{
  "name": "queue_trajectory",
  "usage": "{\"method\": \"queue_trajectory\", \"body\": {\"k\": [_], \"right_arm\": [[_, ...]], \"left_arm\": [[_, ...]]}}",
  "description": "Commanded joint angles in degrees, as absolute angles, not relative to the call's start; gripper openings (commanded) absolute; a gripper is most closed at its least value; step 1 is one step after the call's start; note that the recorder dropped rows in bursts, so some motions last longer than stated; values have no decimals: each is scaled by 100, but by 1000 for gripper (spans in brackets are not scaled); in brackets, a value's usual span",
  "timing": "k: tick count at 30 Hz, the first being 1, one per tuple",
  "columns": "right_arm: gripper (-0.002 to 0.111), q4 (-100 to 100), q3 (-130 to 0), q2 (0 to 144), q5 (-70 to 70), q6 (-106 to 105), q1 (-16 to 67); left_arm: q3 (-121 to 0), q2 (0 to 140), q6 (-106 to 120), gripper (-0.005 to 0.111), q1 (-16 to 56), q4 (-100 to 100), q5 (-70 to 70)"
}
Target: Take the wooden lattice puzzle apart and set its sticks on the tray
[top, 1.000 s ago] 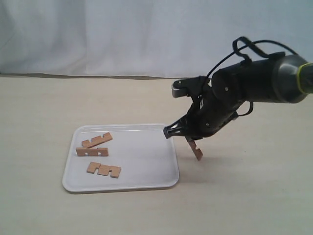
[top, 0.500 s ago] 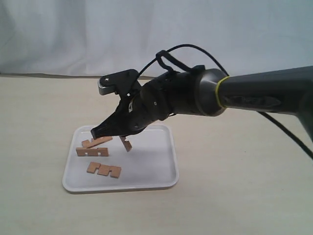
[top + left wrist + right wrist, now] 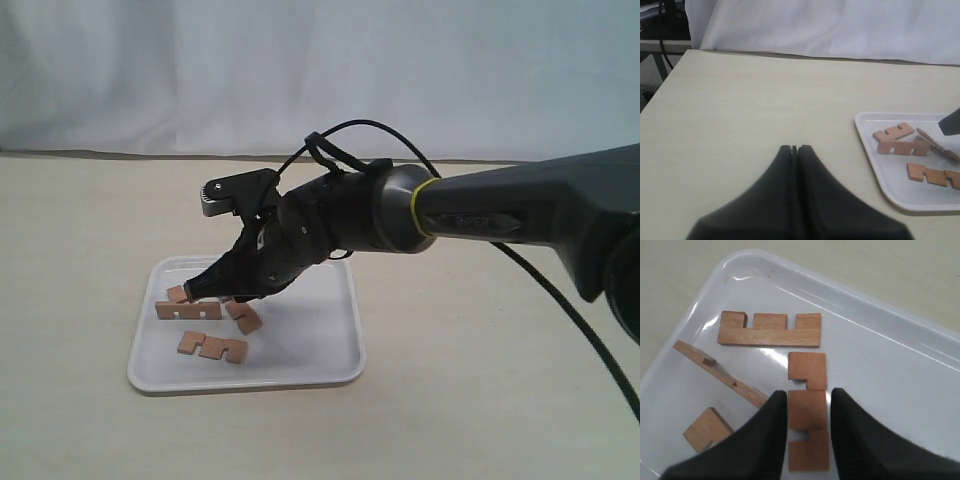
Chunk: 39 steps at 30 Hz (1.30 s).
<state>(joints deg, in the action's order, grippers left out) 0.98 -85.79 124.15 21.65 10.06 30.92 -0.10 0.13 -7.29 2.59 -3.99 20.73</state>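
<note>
Three loose sticks (image 3: 188, 310) on white tray (image 3: 312, 342), fourth stick (image 3: 807, 370) being released by right gripper (image 3: 808, 396), left gripper (image 3: 794, 149) clenched shut, empty.

Readable text, numbers, brands or signs: none in any of the three views.
Dark grey robot arm (image 3: 520, 210): a faint darker mark runs along its sleeve, too blurred to read.
</note>
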Motion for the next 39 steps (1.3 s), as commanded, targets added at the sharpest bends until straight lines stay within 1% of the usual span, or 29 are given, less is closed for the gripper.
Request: {"method": "queue_trajectory", "body": {"k": [1,6,9,10,11,14,16,20,24,25,27,28,29,32,33,34,39], "right_arm": [[39,69,-8658,12004,2455,956,3078],[38,-207,-8909,11438,3482,360,3078],[38,-929,-8914,11232,4226,206,3065],[35,-1216,-8914,11219,4480,206,3065],[29,-1543,-8914,11219,4830,206,3052],[5,-1788,-8802,11219,5477,206,2858],[4,-1463,-8691,11205,5585,206,2606],[5,-427,-8164,11050,5191,-226,1993],[5,-302,-7589,10731,4933,-280,1284],[5,-302,-7437,10498,5043,-210,830],[5,-302,-7323,10234,5140,-133,374],[5,-302,-7198,9882,5165,-59,-95],[5,-302,-7030,9578,5110,0,-558],[5,-302,-6573,8841,4725,137,-1404],[5,-302,-6390,8615,4596,137,-1563],[5,-302,-6062,8260,4187,361,-1712],[5,-145,-4473,6691,2300,628,-1715]], "left_arm": [[0,0,-757,0,269,-395,2038],[0,0,-757,0,269,-395,2038],[0,0,-757,0,269,-395,2038],[0,0,-757,0,269,-395,2038],[0,0,-757,0,269,-395,2038],[0,0,-757,0,269,-395,2038],[0,0,-757,0,269,-395,2038],[0,0,-757,0,269,-384,2025],[0,0,-757,0,269,-384,2025],[0,0,-757,0,269,-384,2025],[0,0,-757,0,269,-384,2025],[0,0,-757,0,269,-384,2025],[0,0,-757,0,269,-384,2025],[0,0,-757,0,269,-384,2025],[0,0,-757,0,269,-384,2025],[0,0,-757,0,269,-384,2025],[0,0,-757,0,269,-384,2025]]}}
